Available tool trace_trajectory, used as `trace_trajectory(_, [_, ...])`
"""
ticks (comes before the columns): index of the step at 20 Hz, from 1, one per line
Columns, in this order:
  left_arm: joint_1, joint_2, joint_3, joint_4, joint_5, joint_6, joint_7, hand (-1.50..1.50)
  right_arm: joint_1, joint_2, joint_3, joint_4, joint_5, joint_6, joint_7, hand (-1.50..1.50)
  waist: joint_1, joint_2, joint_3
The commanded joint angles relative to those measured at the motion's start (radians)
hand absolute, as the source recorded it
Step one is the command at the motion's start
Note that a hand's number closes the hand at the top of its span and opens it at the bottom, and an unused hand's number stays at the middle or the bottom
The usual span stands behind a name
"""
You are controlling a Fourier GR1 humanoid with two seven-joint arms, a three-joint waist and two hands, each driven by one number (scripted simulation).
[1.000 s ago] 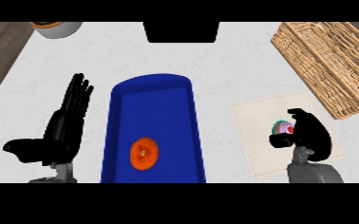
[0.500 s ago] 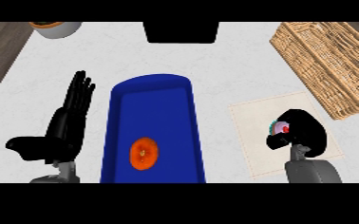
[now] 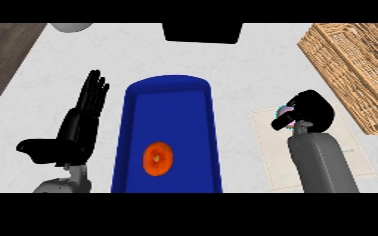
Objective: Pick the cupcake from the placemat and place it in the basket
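Now right hand (image 3: 314,111) curled round cupcake (image 3: 285,111) at placemat (image 3: 269,150) far end; only pink-and-teal sliver shows, rest hidden. Left hand (image 3: 74,130) open, fingers straight, resting left.

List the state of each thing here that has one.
basket: upright, cupcake not in it.
placemat: lying flat.
tray: flat, orange item inside.
left hand: open, fingers up, resting left of the tray.
right hand: curled round the cupcake.
cupcake: over the placemat, mostly hidden; lifted or not, cannot tell.
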State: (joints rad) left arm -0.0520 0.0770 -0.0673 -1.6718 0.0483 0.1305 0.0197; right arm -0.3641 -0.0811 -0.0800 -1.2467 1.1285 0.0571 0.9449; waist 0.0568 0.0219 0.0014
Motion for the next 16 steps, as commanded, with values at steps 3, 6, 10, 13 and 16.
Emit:
trace_trajectory(3, [-0.040, -0.008, -0.035, -0.013, -0.002, -0.026, -0.016, 0.00, -0.235, -0.045, -0.128, 0.226, 0.072, -0.119, 0.148, 1.50, 0.094, 0.041, 0.003])
trace_trajectory(6, [-0.034, -0.020, -0.062, -0.006, -0.008, -0.030, -0.002, 0.00, -0.329, -0.082, -0.157, 0.297, 0.110, -0.199, 0.144, 1.50, 0.106, 0.042, 0.004])
trace_trajectory(10, [-0.048, -0.009, -0.055, -0.009, -0.008, -0.035, 0.010, 0.00, -0.451, -0.063, -0.185, 0.345, 0.160, -0.354, 0.166, 1.50, 0.109, 0.032, 0.003])
trace_trajectory(13, [-0.039, -0.018, -0.061, 0.000, -0.016, -0.026, 0.003, 0.00, -0.523, -0.068, -0.195, 0.355, 0.207, -0.478, 0.152, 1.50, 0.116, 0.033, 0.002])
trace_trajectory(16, [-0.056, -0.018, -0.050, 0.011, -0.014, -0.019, 0.016, 0.00, -0.625, -0.090, -0.196, 0.412, 0.273, -0.531, 0.154, 1.50, 0.096, 0.026, 0.000])
